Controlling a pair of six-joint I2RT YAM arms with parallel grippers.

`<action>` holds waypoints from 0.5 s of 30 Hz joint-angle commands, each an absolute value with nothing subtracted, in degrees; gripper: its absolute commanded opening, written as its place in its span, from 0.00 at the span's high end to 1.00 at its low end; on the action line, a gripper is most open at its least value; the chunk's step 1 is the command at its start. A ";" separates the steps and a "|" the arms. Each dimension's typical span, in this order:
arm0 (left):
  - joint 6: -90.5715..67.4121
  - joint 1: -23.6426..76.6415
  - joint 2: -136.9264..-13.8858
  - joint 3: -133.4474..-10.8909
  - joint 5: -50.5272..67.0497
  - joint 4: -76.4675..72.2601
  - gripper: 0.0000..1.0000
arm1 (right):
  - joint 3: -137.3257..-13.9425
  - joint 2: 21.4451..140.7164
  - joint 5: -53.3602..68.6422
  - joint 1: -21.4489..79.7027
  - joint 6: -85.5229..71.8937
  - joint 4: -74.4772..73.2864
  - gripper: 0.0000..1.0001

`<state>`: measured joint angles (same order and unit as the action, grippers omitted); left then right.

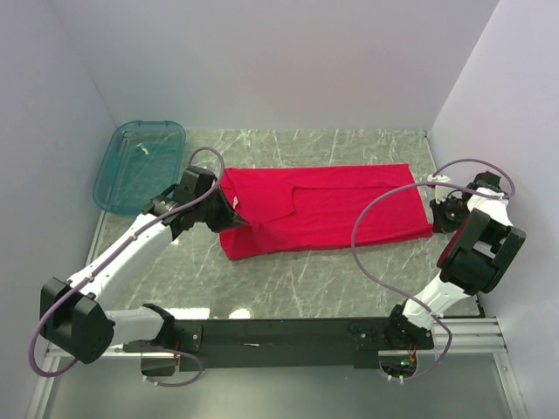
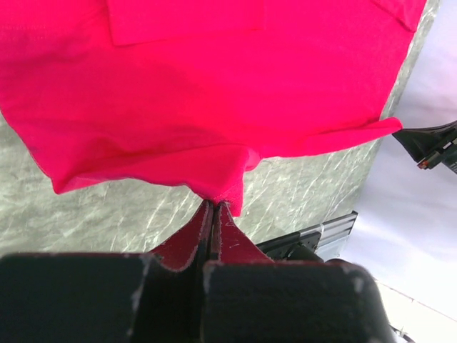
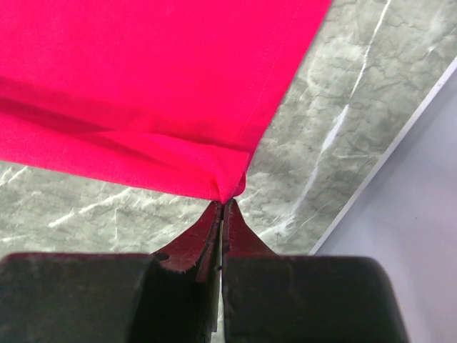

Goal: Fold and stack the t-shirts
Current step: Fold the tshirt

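Left claw (image 2: 214, 207) and right claw (image 3: 223, 206) pinch t-shirt (image 1: 332, 209) stretched left-right.

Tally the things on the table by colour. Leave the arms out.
Red: 1, the t-shirt
Teal: 1, the tub
Total: 2

Grey-green marbled tabletop (image 1: 306, 281) between plain white walls (image 1: 279, 61), soft even light.
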<state>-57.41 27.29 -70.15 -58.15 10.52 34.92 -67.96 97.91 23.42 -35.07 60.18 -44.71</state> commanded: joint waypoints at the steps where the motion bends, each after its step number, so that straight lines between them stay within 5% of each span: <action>1: -55.20 26.37 -70.84 -61.17 11.51 33.49 1.00 | -70.49 98.96 23.38 -34.80 58.27 -41.93 1.00; 15: -52.74 22.59 -75.23 -64.94 13.36 32.26 1.00 | -71.37 100.63 23.29 -32.78 52.82 -37.62 1.00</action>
